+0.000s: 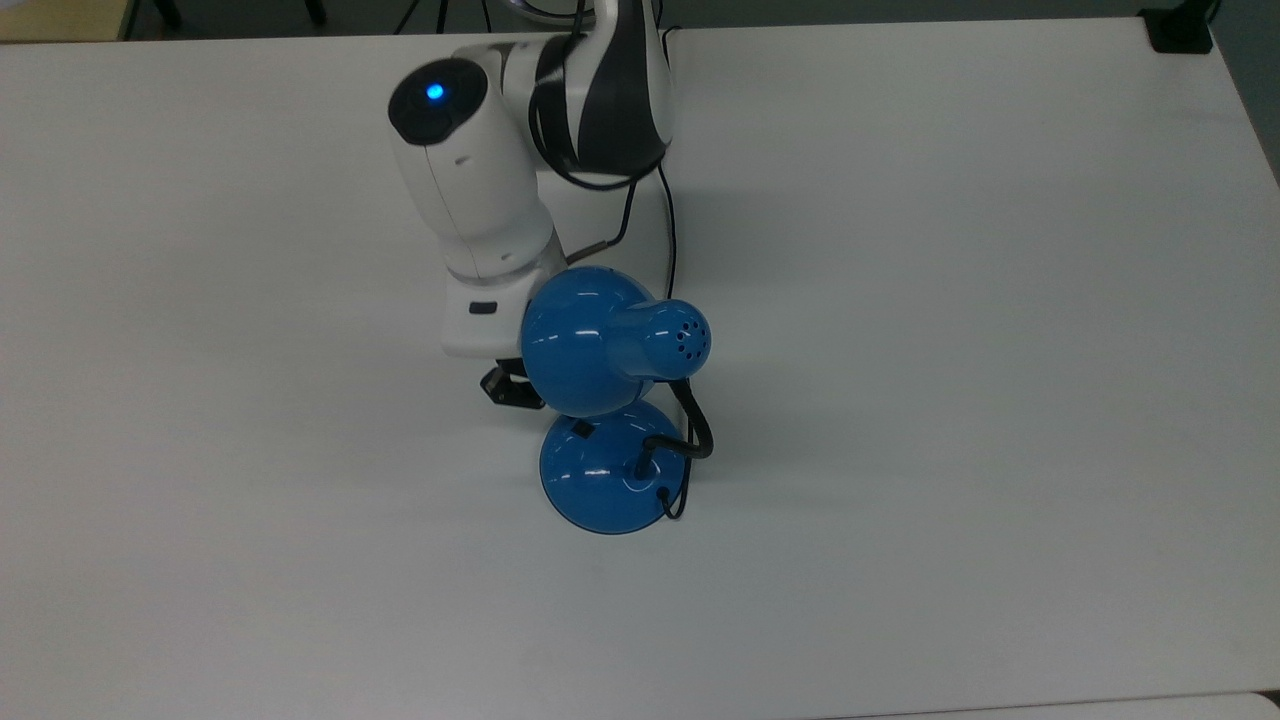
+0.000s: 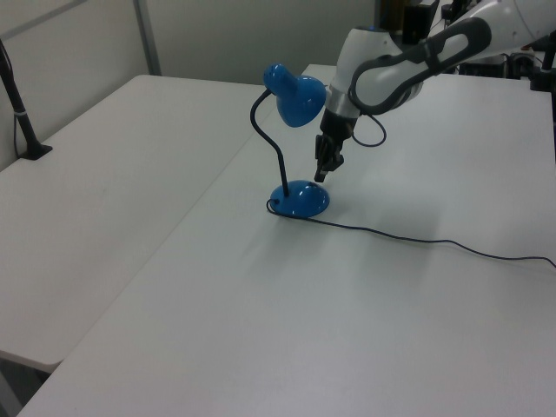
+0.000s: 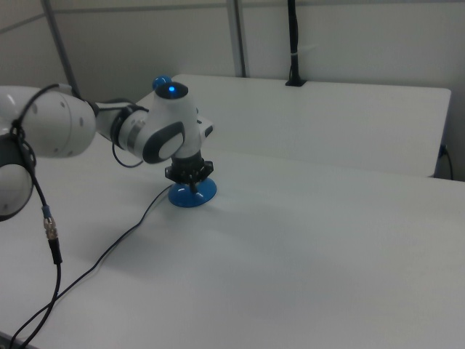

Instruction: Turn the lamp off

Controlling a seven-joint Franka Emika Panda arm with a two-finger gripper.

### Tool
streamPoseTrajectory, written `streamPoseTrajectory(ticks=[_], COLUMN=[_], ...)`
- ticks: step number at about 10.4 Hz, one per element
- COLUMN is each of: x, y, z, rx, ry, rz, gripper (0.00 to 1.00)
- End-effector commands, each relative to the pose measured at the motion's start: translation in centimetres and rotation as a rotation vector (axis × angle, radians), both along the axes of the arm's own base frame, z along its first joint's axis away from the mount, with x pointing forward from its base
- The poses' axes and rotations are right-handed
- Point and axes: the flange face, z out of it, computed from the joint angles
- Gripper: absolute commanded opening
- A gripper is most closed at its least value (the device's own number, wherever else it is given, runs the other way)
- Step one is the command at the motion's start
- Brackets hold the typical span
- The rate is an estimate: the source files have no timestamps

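Near the middle of a white tabletop (image 1: 950, 300) stands a glossy blue lamp (image 1: 600, 340), unlit, its bell shade (image 2: 295, 97) held on a curved black gooseneck (image 2: 271, 143) above a round domed base (image 1: 600, 480). A small black switch (image 1: 578, 430) sits on the base's upper edge in the top view. The lamp's black cord (image 2: 417, 241) trails off across the tabletop toward the left view's right. A white robot arm (image 1: 470, 190) reaches down beside the shade, its dark gripper (image 2: 322, 168) pointing down just above the base near the switch; its fingers are closed.
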Motion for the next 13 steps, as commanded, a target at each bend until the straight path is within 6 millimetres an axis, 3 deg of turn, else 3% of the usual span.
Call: streamPoseTrajectory(ticks=[1,3,5,6,7,13], x=[-5.9,-8.7,-11.5,-12.8,-13.8,-13.9], y=[-4.0,-5.3,-5.7,-5.9,-6.3,-7.8], z=[9.9,15.9,20.3,22.5,23.8,25.2], rx=[-0.02,-0.061,-0.133,-0.154,-0.177,-0.151], ry=[0.212,0.291,0.377,0.359,0.359,0.349], rz=[-0.175,-0.404,-0.519,-0.546,-0.56,-0.727], gripper=[0.0,0.0,0.0,0.33,0.99,1.0])
